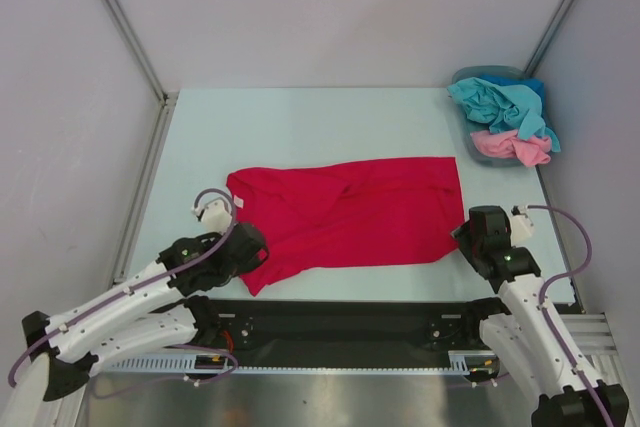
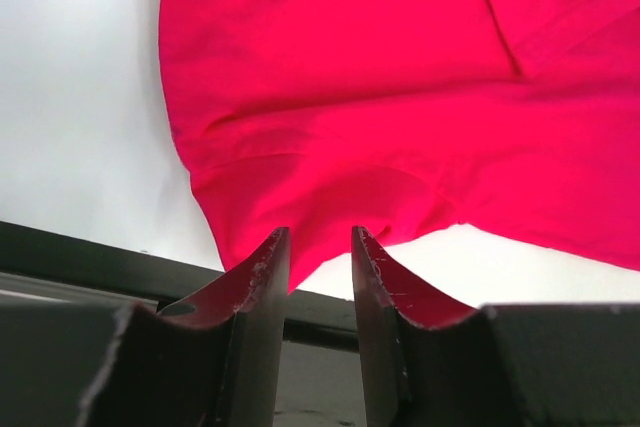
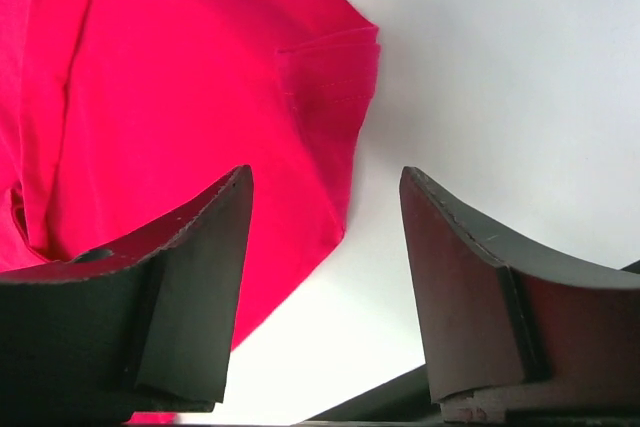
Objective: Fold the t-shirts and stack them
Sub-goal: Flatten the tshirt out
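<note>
The crimson t-shirt (image 1: 350,212) lies flat on the pale table (image 1: 300,127), near the front edge, stretched lengthwise from left to right. It is a rough, wide rectangle with soft creases across its middle and a tapering corner at the near left. A teal-blue t-shirt (image 1: 500,102) and a light pink t-shirt (image 1: 505,145) are bunched together in the blue-grey basket (image 1: 461,127) at the far right corner, well apart from the red one.

From above, the left gripper (image 1: 250,252) sits at the shirt's near-left corner and the right gripper (image 1: 478,232) at its near-right corner. That view shows the right gripper's fingertips at the shirt's edge.

The wrist cameras show the fingers. On the left, the two fingers stand a narrow gap apart. The pointed cloth corner lies on the table just at their tips, and bare table and the black front rail (image 2: 100,262) show through the gap. On the right, the fingers are spread wide. The shirt's corner, with a stitched, doubled hem, lies under and beyond one finger, and red cloth and white table show between them. Neither gripper pinches the cloth.

The wrist views also show the stitching lines and folds in the fabric. Only the overhead view takes in the basket.
</note>
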Robot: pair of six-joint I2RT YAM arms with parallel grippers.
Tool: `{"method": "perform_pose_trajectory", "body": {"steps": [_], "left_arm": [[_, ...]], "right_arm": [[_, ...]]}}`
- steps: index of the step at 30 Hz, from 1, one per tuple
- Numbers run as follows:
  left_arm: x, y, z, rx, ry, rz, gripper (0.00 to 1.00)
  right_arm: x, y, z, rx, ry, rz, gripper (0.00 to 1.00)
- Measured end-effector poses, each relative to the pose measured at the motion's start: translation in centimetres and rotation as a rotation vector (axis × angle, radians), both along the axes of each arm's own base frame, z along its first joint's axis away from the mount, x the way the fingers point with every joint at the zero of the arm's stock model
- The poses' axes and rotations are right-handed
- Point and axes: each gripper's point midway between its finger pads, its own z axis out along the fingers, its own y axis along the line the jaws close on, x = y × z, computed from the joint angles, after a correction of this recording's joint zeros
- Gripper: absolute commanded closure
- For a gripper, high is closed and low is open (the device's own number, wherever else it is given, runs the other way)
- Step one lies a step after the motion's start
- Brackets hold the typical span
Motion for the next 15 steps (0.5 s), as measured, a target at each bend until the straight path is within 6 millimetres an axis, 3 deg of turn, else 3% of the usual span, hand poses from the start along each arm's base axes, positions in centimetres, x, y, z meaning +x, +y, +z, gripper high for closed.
{"method": "perform_pose_trajectory", "body": {"steps": [8,15], "left_arm": [[0.5,-0.6,0.1,0.024,-0.023,-0.018,0.63],[2.6,-2.3,1.2,0.046,-0.094,-0.057,0.57]], "right_arm": [[1.0,1.2,1.2,-0.017,-0.054,0.098,0.35],[3.9,2.9,4.4,-0.027,-0.177,0.191,0.35]]}}
